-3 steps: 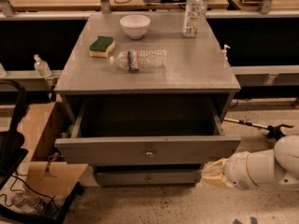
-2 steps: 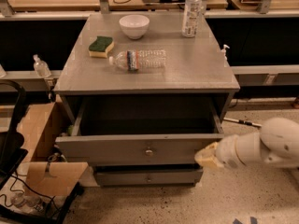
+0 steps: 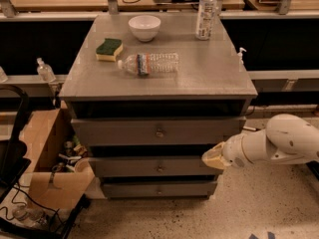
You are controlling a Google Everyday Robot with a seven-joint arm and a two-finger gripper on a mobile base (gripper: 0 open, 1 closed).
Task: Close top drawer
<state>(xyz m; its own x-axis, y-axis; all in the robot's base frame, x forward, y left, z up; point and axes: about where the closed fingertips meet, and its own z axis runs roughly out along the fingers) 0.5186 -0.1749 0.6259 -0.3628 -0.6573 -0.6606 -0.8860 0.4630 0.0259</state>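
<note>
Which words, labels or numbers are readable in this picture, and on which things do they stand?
Lying bottle: label print too blurred to read.
Standing bottle: label too blurred to read.
No other text is visible; the pincer, just below the top drawer's right end, bears none.

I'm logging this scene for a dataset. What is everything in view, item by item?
cabinet: one, grey, centre
top drawer: one, grey, highest in cabinet
lower drawers: two, grey, beneath it
bowl: one, white, cabinet top, rear
sponge: one, green-yellow, top, left
lying bottle: one, clear, top, middle
upright bottle: one, clear, top, rear right
cardboard box: one, brown, floor, left
gripper: one, yellowish, beside middle drawer's right end
arm: one, white, right
</note>
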